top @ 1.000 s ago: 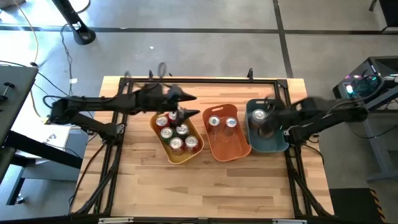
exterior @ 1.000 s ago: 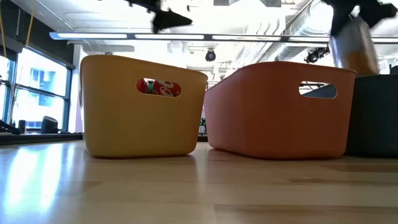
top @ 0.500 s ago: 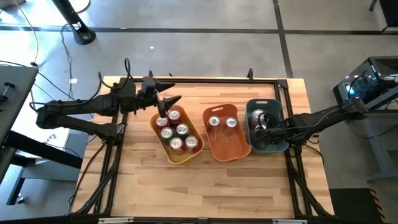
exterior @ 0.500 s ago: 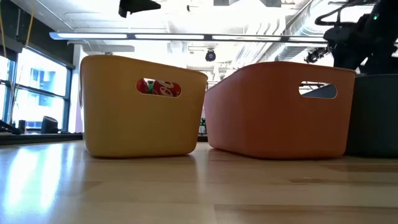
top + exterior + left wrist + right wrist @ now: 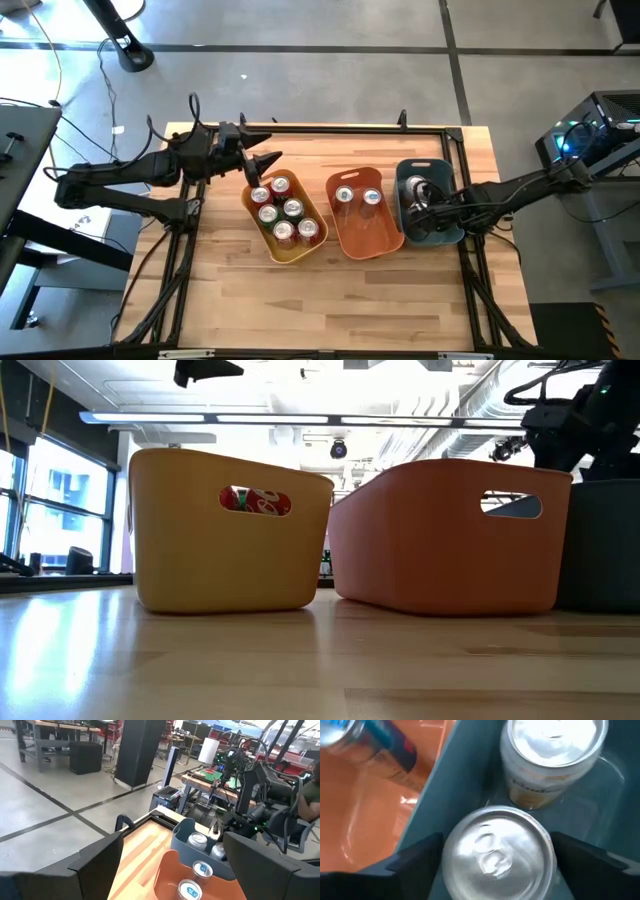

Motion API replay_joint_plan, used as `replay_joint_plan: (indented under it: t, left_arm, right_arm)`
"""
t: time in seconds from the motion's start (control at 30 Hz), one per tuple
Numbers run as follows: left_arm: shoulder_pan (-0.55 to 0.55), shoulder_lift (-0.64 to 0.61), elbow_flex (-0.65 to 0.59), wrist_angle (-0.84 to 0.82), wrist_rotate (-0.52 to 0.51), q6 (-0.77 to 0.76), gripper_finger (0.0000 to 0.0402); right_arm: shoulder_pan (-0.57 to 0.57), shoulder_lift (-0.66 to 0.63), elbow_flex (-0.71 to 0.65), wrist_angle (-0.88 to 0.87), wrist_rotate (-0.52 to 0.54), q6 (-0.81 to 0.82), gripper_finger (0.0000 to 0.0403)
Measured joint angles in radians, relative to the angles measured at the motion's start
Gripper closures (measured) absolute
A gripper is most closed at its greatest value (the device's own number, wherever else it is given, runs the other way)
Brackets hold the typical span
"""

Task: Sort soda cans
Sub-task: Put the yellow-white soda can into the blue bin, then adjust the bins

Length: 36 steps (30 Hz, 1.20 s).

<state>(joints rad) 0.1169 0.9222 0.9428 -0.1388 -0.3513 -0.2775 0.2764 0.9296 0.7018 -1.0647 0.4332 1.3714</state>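
My right gripper (image 5: pixel 495 857) straddles a silver-topped can (image 5: pixel 497 852) in the teal bin (image 5: pixel 440 232), frame right; fingers spread, not clamping. Left gripper (image 5: pixel 262 163) open, empty.

No word, brand or number can be read anywhere: the print on the pale can (image 5: pixel 551 767) in the teal bin (image 5: pixel 470 775) is blurred, and the red can (image 5: pixel 255 501) behind the yellow bin's (image 5: pixel 200 560) handle hole shows only white swirls.

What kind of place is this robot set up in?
Most likely a robotics lab or workshop. Beyond the wooden table there is a bare concrete floor, workbenches crowded with electronics, and exposed ceiling ducts with strip lights.
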Motion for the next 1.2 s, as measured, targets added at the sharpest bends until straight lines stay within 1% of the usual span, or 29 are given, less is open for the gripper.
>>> replay_joint_plan:
  t: [0.03,0.07,0.1,0.27,0.6,0.67,0.73,0.8,0.87,0.93,1.0,1.1,1.2]
  left_arm:
    - [0.0,-0.005,0.0,-0.007,0.0,0.0,0.0066]
    - [0.0,-0.008,0.0,-0.013,0.0,0.0,0.0066]
    - [0.0,-0.011,0.0,-0.014,-0.001,0.0,0.0066]
    - [0.0,-0.017,0.0,-0.03,-0.001,0.0,0.0066]
    - [0.0,-0.028,0.0,-0.029,-0.001,0.015,0.0066]
    - [0.0,-0.04,0.0,-0.034,-0.001,0.026,0.0066]
    - [0.0,-0.058,0.012,-0.053,-0.001,0.039,0.0066]
    - [0.004,-0.081,0.039,-0.083,-0.018,0.06,0.0066]
    - [0.009,-0.102,0.065,-0.12,-0.044,0.074,0.0066]
    - [0.013,-0.119,0.073,-0.137,-0.046,0.073,0.0066]
    - [0.014,-0.134,0.063,-0.146,-0.034,0.059,0.0066]
    - [0.002,-0.155,-0.002,-0.136,0.0,-0.009,0.0066]
    - [-0.045,-0.18,-0.143,-0.046,0.008,-0.128,0.0071]
  right_arm:
    - [-0.005,-0.001,0.001,-0.004,-0.008,0.02,0.003]
    - [-0.01,-0.001,0.001,-0.011,-0.018,0.036,0.0021]
    - [-0.012,0.0,0.001,-0.015,-0.025,0.041,0.002]
    - [-0.015,0.0,0.001,-0.012,-0.051,0.038,0.0042]
    - [-0.015,0.0,0.001,-0.016,-0.056,0.061,0.0044]
    - [-0.015,-0.002,0.018,-0.05,-0.063,0.063,0.0043]
    - [-0.015,-0.003,0.062,-0.129,-0.058,0.064,0.0043]
    - [-0.015,-0.003,0.122,-0.241,-0.025,0.062,0.0043]
    - [-0.015,-0.004,0.193,-0.335,0.032,0.061,0.0043]
    - [-0.015,-0.004,0.259,-0.417,0.088,0.062,0.0043]
    - [-0.015,-0.004,0.318,-0.46,0.145,0.063,0.0043]
    - [-0.015,-0.004,0.393,-0.48,0.212,0.061,0.0043]
    - [-0.015,-0.004,0.453,-0.464,0.249,0.031,0.0044]
